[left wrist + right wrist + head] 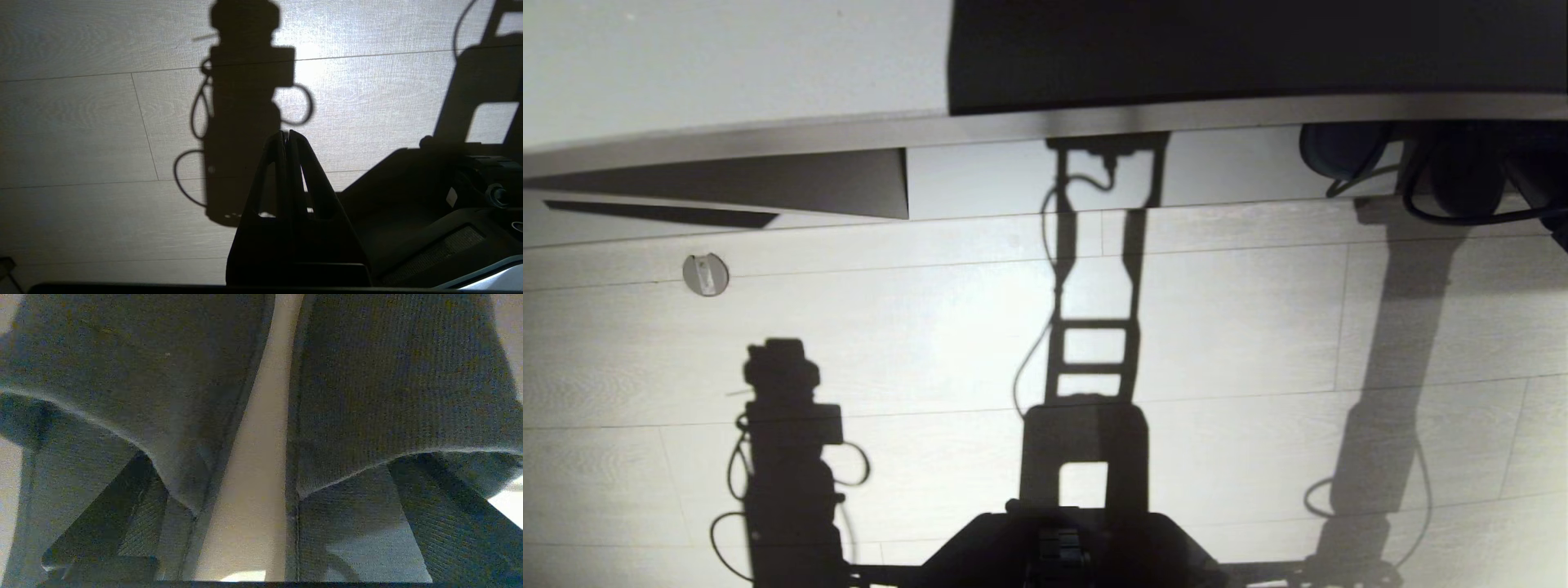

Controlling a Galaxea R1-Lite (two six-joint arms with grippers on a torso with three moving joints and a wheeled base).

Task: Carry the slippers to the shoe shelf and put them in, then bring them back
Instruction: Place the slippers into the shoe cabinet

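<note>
Right wrist view: right claw point(261, 539) spread wide, fingers inside both slippers point(388, 384), gripping neither.

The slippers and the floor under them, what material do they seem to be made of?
The slippers look like dark grey woven fabric with a matte finish: fine ribbed texture shows on the uppers, and the opening edges look soft. The floor appears to be pale wood-grain planks, perhaps laminate: thin seams and faint grain lines show.

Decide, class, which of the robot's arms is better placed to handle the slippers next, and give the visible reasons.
Right. The right wrist view is filled by the slippers, lying side by side with a pale gap between them, so that gripper is right at them. The left gripper hangs shut over bare floor, with no slipper in view.
</note>
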